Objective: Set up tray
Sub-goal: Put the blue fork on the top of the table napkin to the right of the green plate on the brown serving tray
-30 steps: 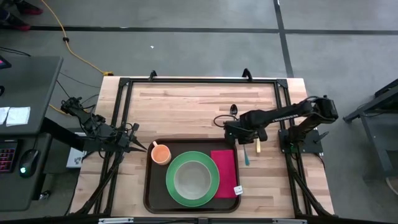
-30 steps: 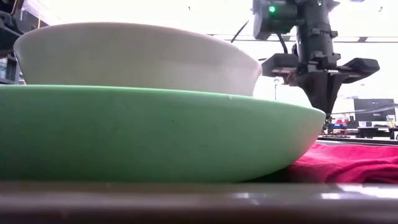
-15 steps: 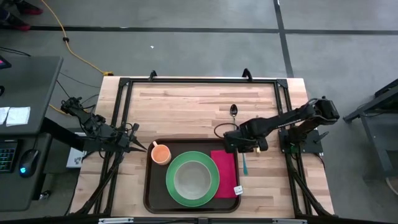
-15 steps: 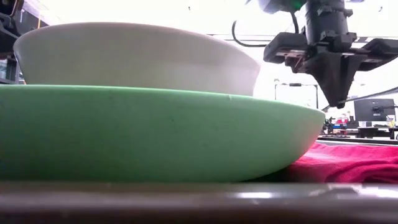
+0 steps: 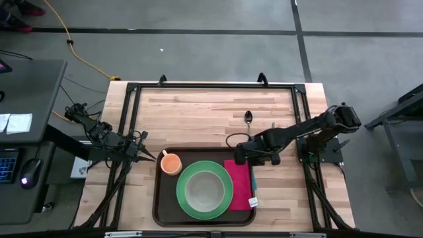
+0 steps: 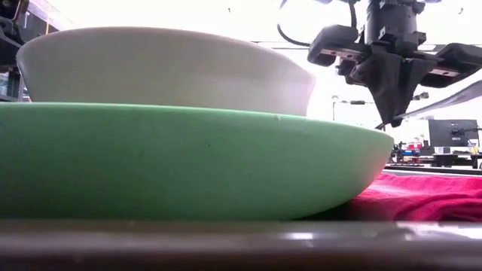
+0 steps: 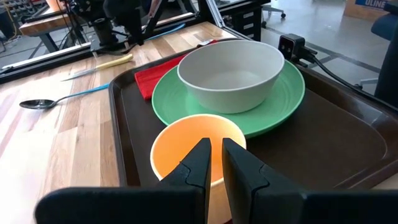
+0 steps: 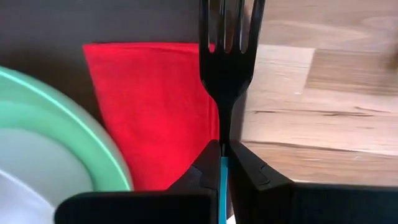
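From above, the tray (image 5: 160,198) sat at the near middle of the wooden table (image 5: 198,112), holding an orange cup (image 5: 170,163) in its far left corner, a green plate (image 5: 204,190) with a white bowl (image 5: 203,190) on it in the middle, and a red napkin (image 5: 239,184) along its right side. The right gripper (image 5: 246,156) hung over the napkin's far end at the tray's right rim. A spoon (image 5: 248,118) lay on bare wood beyond it. The left gripper (image 5: 149,156) waited just off the tray's left edge, near the cup.

From table height, the plate (image 6: 188,162) and bowl (image 6: 166,68) filled the picture behind the tray's rim (image 6: 241,245), with the napkin (image 6: 429,197) to the right. The right gripper (image 6: 392,113) hung pointing down above the napkin, not touching it.

In the left wrist view, the left gripper (image 7: 214,163) had its fingers slightly apart and nothing between them, with the cup (image 7: 199,149) just past the tips. The tray (image 7: 336,143), plate (image 7: 273,102), bowl (image 7: 231,71), napkin (image 7: 158,74) and spoon (image 7: 59,99) lay beyond, with a knife (image 7: 102,65) on the wood.

In the right wrist view, the right gripper (image 8: 222,152) was clamped on a fork (image 8: 227,56) with a blue handle; its tines reached over the napkin's (image 8: 149,112) edge, where tray (image 8: 124,22) met table (image 8: 311,106).
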Action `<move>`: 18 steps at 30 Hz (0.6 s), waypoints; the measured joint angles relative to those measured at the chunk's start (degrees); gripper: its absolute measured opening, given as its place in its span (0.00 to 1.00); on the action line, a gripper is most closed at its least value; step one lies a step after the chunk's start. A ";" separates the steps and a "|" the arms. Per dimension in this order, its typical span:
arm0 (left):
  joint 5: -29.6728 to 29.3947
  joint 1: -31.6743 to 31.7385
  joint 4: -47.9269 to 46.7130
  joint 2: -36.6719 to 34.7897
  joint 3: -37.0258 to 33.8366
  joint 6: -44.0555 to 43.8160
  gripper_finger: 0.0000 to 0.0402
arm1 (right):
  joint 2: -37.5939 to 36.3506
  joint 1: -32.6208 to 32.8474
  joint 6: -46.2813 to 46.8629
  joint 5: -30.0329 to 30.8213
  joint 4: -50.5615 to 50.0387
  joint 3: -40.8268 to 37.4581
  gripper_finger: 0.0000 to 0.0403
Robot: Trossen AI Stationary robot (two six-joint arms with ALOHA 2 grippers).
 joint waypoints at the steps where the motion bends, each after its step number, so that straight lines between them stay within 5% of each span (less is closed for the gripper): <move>1: 0.00 0.00 -0.01 0.00 0.00 0.00 0.18 | 0.18 0.00 0.00 -0.02 0.52 0.00 0.00; 18: -0.20 0.01 -1.55 0.00 0.00 -0.57 0.18 | 7.59 3.45 3.28 -4.20 14.39 0.02 0.00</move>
